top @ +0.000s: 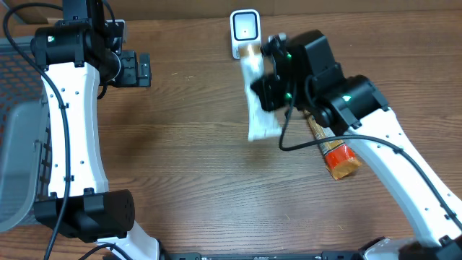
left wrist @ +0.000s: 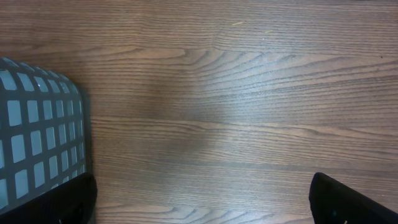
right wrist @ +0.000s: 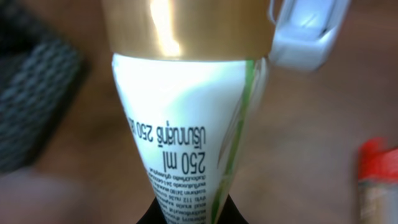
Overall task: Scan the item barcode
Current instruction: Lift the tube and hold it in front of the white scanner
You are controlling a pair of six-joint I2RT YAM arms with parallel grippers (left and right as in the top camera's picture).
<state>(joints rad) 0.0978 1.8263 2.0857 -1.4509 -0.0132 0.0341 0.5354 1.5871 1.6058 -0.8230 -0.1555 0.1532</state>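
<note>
The right arm's fingers [right wrist: 235,218] are clenched on the lower body of a white tube [right wrist: 186,124], which they hold off the bench [top: 188,166] with its gold cap [right wrist: 186,28] pointing away from the wrist. The tube's long axis runs from the fingers straight toward the white scanner [top: 245,29], and the cap end sits just beside it. Small print and "250 ml" face the wrist camera; whether a barcode faces the scanner window cannot be told. By my judgement the presenting turns on rolling the tube about that axis, and the right arm is plainly the nearer one. An orange-capped bottle [top: 339,157] lies on the bench under the right forearm. Well apart, the left arm's fingers [left wrist: 354,202] stand spread and empty beside a grey basket [left wrist: 37,137].
</note>
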